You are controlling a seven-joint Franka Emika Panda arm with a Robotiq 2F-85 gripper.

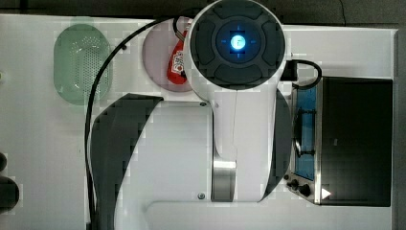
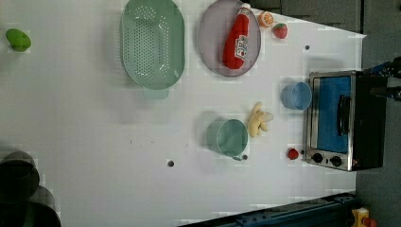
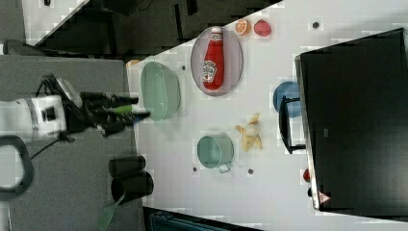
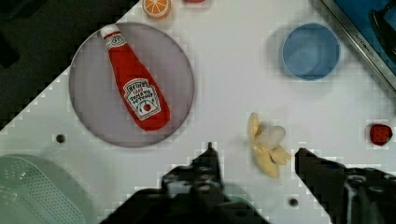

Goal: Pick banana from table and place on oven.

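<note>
Clearly the grab has not begun: the gripper hangs high over the table with its jaws apart and nothing between them. The banana lies on the table, touching or almost touching the teal cup, with the blue cup and the oven near. A careless descent could clip the teal cup's rim, or the peeled flaps could let the fruit slip.

Matt black oven top — steel frame, glossy blue glass.
</note>
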